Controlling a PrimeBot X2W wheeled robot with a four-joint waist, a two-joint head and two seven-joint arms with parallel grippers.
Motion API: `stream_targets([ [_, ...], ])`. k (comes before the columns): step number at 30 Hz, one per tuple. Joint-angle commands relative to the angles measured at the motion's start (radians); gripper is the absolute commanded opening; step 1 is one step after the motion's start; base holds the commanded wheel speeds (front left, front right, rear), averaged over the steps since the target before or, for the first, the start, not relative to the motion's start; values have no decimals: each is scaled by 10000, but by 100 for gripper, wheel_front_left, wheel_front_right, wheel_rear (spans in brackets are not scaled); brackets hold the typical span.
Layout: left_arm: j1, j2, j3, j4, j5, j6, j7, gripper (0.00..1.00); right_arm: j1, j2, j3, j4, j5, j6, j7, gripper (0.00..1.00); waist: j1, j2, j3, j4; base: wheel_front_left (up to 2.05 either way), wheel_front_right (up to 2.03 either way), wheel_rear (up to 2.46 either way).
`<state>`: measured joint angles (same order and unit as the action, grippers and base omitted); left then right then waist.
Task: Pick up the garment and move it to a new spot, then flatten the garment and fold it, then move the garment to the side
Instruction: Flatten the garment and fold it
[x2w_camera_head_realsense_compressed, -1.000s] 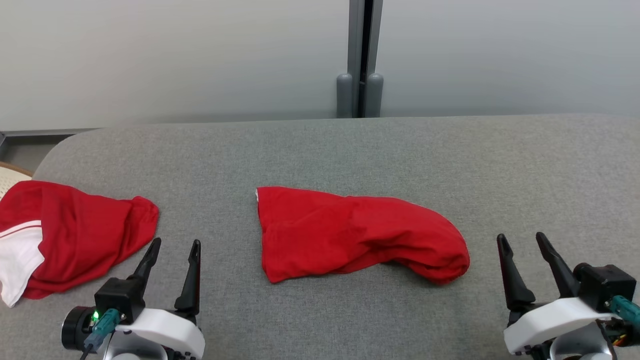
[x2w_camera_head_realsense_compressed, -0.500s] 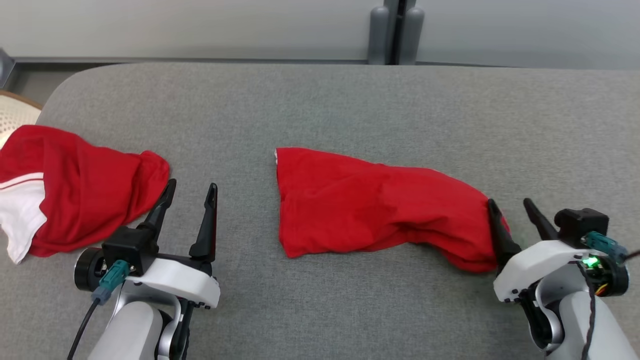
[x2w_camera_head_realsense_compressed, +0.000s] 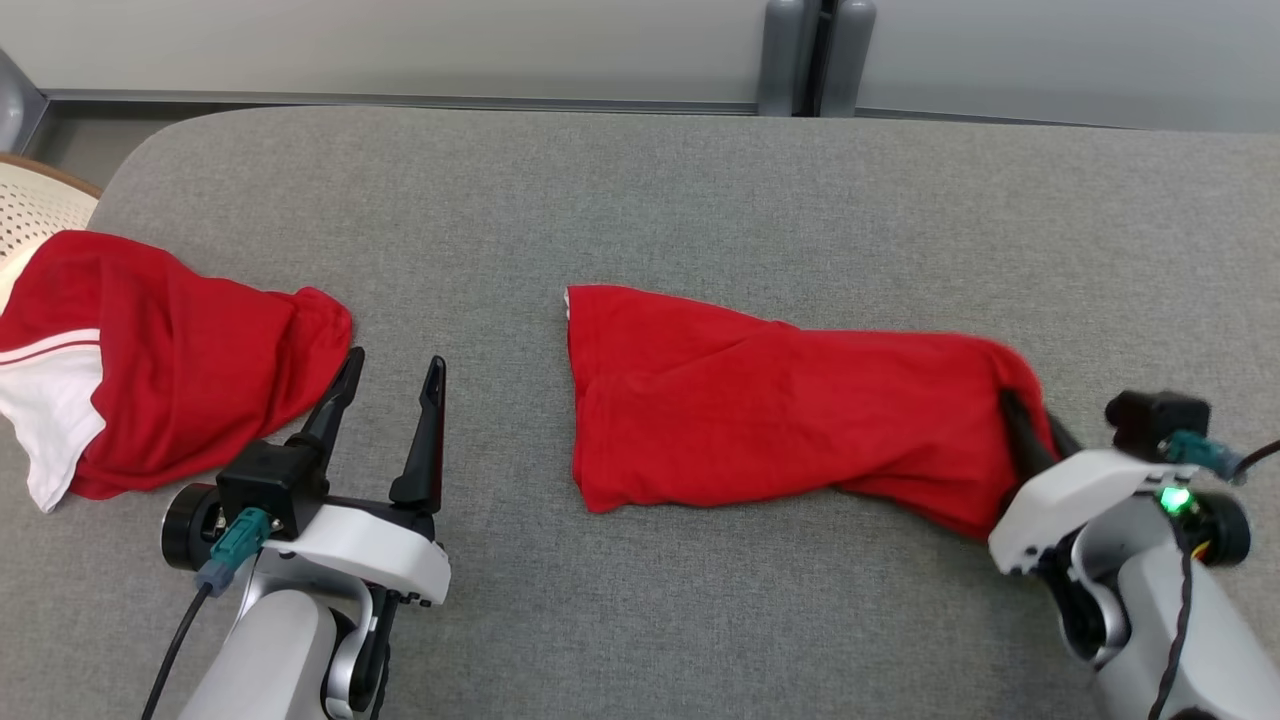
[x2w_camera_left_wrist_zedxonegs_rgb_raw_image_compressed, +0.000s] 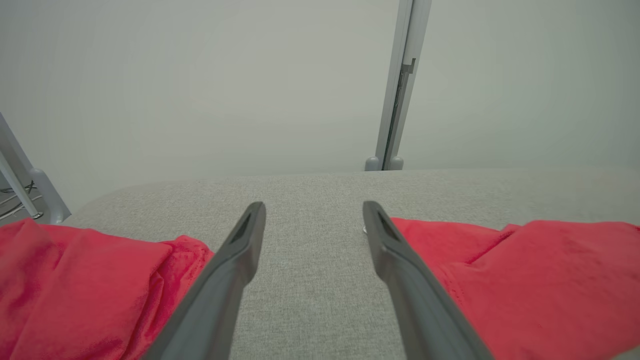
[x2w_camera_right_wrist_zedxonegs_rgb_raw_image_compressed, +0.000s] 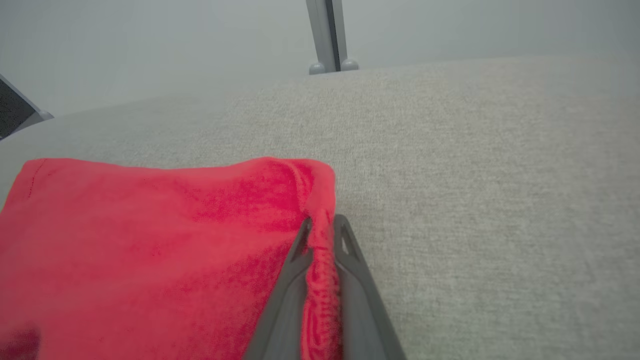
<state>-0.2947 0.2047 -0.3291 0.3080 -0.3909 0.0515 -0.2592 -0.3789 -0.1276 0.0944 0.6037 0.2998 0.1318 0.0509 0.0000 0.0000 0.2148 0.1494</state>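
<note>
The red garment (x2w_camera_head_realsense_compressed: 780, 410) lies on the grey surface (x2w_camera_head_realsense_compressed: 640, 190), from the middle of the frame out to the lower right. The right end effector (x2w_camera_right_wrist_zedxonegs_rgb_raw_image_compressed: 323, 227) is pinching the garment's right edge, with a thin roll of cloth squeezed between its two fingers. The left end effector (x2w_camera_head_realsense_compressed: 395, 362) is spread wide and holds nothing. It sits at the lower left, between the garment and another red and white cloth (x2w_camera_head_realsense_compressed: 170, 370) at the far left. The step in hand looks like picking the garment up. Only a small bit of cloth is held, so I think a slow, gentle lift is best, since a quick tug could let it slip out. The left end effector could take the garment's left edge, so it hangs flat. It should stay away from the other cloth.
</note>
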Motion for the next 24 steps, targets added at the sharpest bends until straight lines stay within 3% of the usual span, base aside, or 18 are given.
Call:
stream_targets([
  [1, -123, 10, 65, 40, 59, -43, -54, 100, -314, -126, -65, -187, -99, -19, -272, 0, 0, 0, -39, -29, 0, 0, 0],
  [8, 23, 3, 162, -12, 63, -41, -70, 100, -649, -292, 50, -1233, -950, -19, -1207, 0, 0, 0, -121, -238, 0, 0, 0],
  [16, 128, -34, 156, -47, 79, -83, -68, 100, 1208, -329, 741, -2474, -2377, -19, -1154, 0, 0, 0, -147, -408, 0, 0, 0],
  [24, 213, 10, 199, -10, 42, -43, -69, 100, 2936, 86, 564, -3139, -3134, -19, -724, 0, 0, 0, -245, -522, 0, 0, 0],
])
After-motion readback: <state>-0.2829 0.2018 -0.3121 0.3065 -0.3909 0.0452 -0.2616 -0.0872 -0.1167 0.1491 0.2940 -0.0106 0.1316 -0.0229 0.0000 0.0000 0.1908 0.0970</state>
